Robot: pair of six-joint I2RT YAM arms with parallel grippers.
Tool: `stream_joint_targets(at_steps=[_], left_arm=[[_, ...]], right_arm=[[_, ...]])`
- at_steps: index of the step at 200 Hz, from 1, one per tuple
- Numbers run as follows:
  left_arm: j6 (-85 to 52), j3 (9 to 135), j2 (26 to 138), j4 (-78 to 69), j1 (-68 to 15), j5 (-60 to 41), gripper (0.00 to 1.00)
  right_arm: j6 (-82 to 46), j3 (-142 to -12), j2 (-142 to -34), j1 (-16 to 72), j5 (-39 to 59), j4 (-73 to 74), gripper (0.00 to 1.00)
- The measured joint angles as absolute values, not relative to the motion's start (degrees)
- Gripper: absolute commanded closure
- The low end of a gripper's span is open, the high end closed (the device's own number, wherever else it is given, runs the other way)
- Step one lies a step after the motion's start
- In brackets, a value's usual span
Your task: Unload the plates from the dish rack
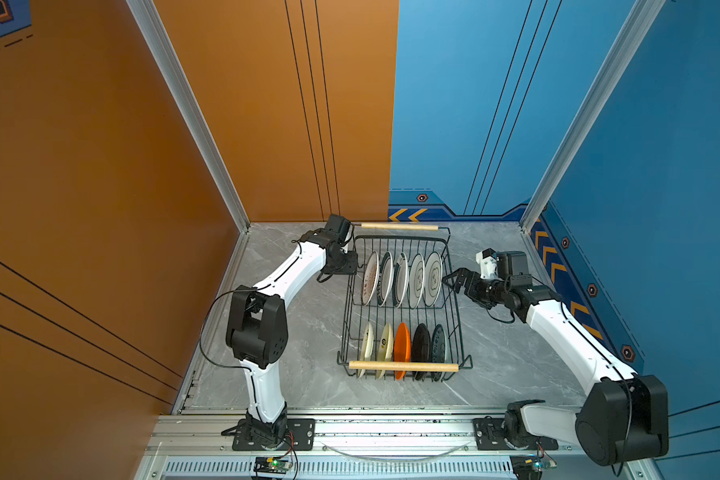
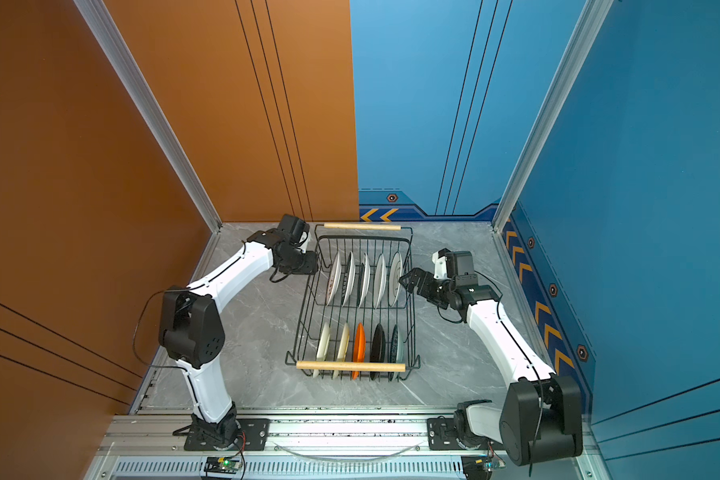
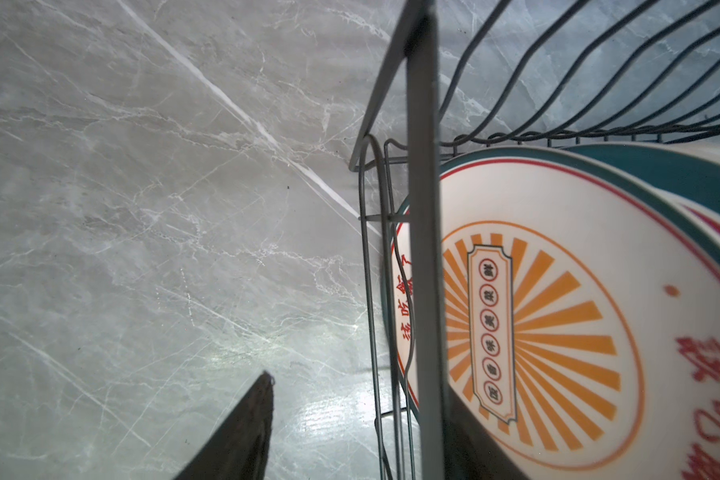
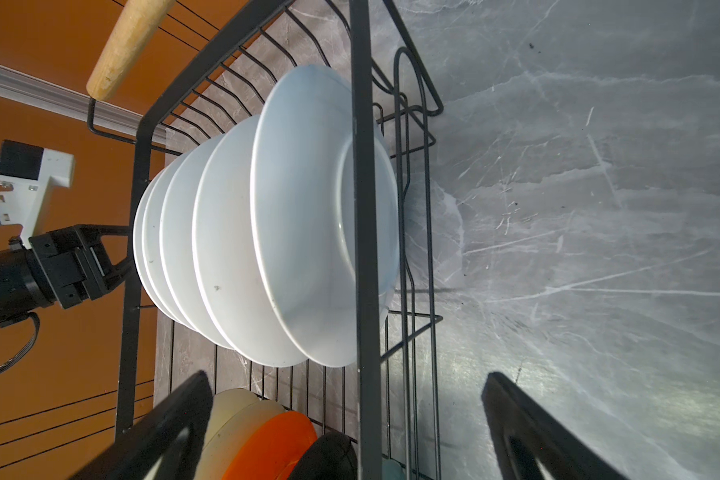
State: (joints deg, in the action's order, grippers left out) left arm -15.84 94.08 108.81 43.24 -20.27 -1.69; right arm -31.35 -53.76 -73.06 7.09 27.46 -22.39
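Note:
The black wire dish rack point(image 1: 404, 366) point(image 2: 350, 366) stands mid-table, holding all the plates upright. Its back row has several large white plates point(image 1: 400, 280) point(image 2: 364, 280). The front row has smaller cream, orange point(image 1: 402, 348), black and teal ones. My left gripper point(image 1: 351, 266) point(image 3: 362, 386) is open astride the rack's left side rail point(image 3: 422, 208), one finger outside and one inside beside the leftmost emblem plate point(image 3: 558, 311). My right gripper point(image 1: 448, 279) point(image 4: 347, 376) is open wide astride the right side rail point(image 4: 364, 208), near the rightmost white plate point(image 4: 308, 216).
Grey marble tabletop point(image 1: 292, 332) lies on both sides of the rack. Orange and blue walls close in the back and sides. An aluminium rail point(image 1: 391, 428) with both arm bases runs along the front edge. The rack's far wooden handle point(image 1: 399, 227) is near the back wall.

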Motion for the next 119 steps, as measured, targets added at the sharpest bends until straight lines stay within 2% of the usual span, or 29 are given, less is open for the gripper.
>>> stream_joint_targets(at_steps=[27,44,97,119], left_arm=[[-15.84,95.46,109.75,44.73,-19.99,-0.99,0.48],[-16.10,96.62,110.59,45.41,-20.01,-0.89,0.60],[-16.53,100.77,114.06,47.86,-19.55,0.51,0.64],[-17.76,101.71,114.74,48.51,-19.11,0.60,0.77]], right_arm=[[-31.35,-53.76,-73.01,7.09,27.46,-22.31,0.00],[-31.31,-53.63,-72.71,7.09,27.44,-22.31,0.00],[-30.24,-53.49,-70.59,7.11,27.38,-22.26,0.00],[-29.93,-53.49,-70.28,7.11,27.24,-22.24,0.00]])
